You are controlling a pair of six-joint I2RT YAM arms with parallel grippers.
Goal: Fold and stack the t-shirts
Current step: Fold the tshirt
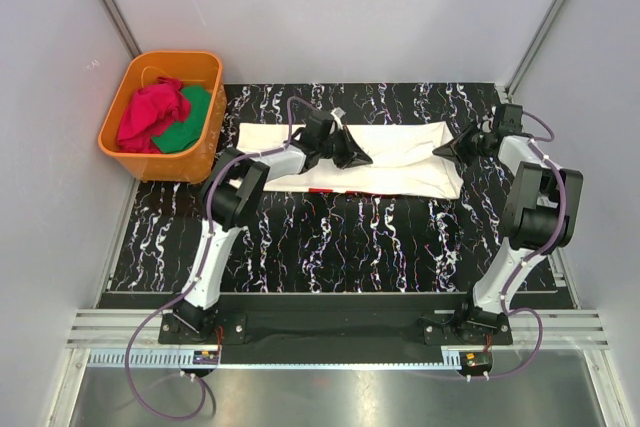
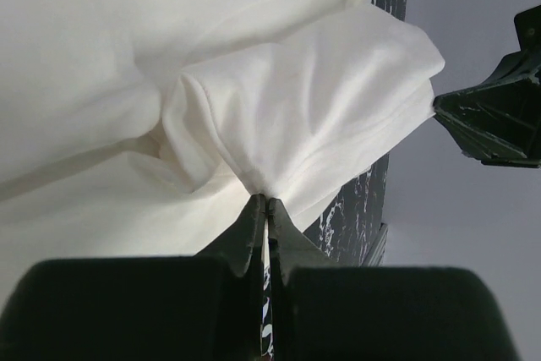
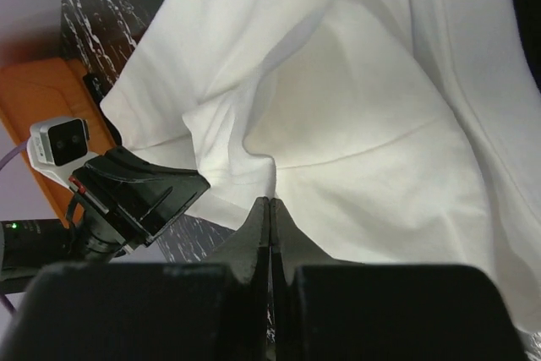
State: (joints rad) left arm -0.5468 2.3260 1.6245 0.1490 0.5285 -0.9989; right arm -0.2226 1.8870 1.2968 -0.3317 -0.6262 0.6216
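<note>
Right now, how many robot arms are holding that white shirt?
2. The left arm pinches the cream-white t-shirt near its middle with shut jaws; the right arm pinches it at its right end.

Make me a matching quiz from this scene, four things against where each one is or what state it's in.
Things:
1. white t-shirt
2. orange tub
3. green cloth
4. left gripper

Places or states:
A. at the far left corner
B. crumpled inside the tub
C. fingers shut, pinching a fold
D. spread across the far side of the mat

Pairs: 1-D, 2-A, 3-B, 4-C.
</note>
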